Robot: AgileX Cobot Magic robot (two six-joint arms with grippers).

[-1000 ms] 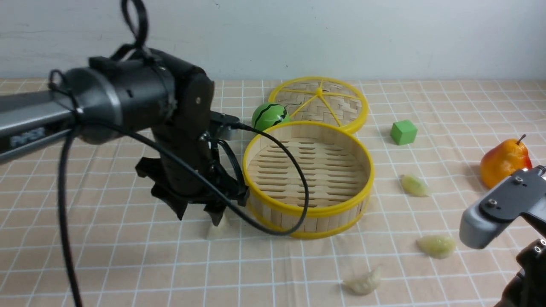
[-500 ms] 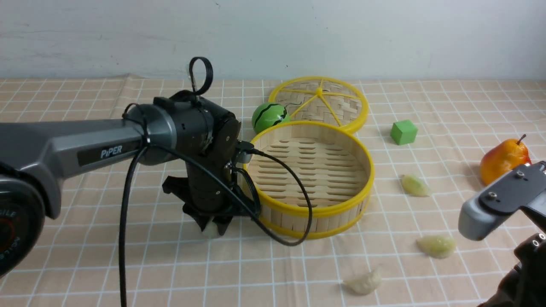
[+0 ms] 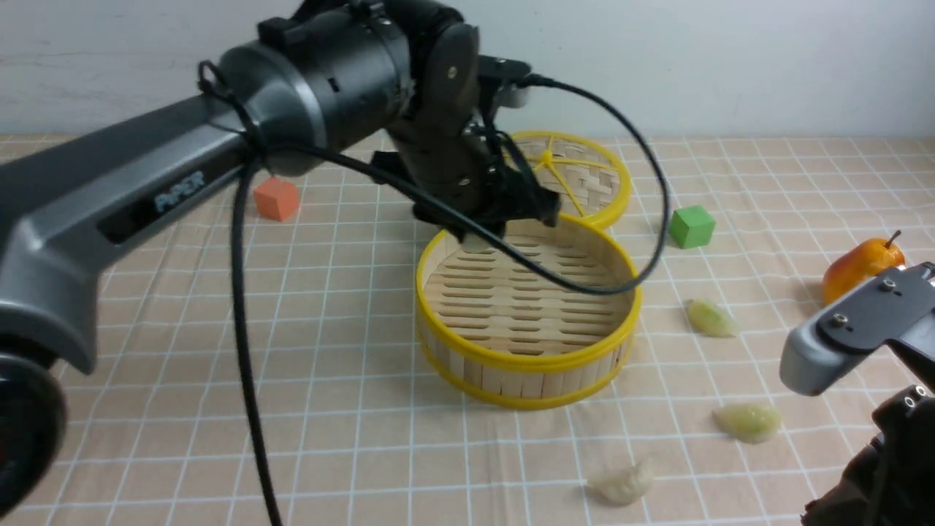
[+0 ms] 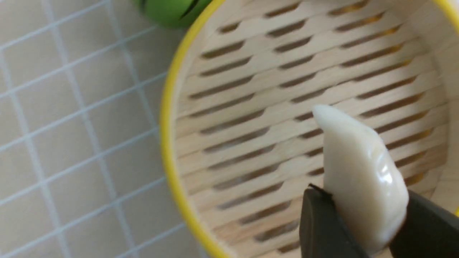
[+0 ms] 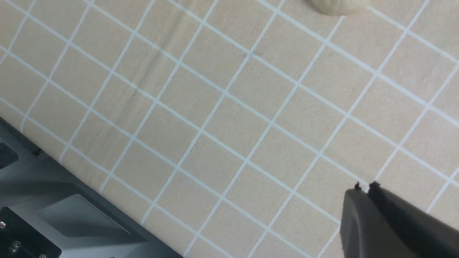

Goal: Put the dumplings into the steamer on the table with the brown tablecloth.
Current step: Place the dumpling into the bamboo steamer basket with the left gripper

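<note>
Jaws of left gripper pinch a dumpling above the steamer floor. Right gripper jaws pressed together, empty. Three loose dumplings lie outside on tablecloth.

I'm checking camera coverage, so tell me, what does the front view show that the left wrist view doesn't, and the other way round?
Front only: three loose dumplings on the tablecloth beside the steamer, the orange cube, green cube, pear and lid. Left wrist only: the left fingers pinching the held dumpling, plus a green striped ball. Both: the steamer, nothing lying on its visible slotted floor, and the gridded tablecloth.
</note>
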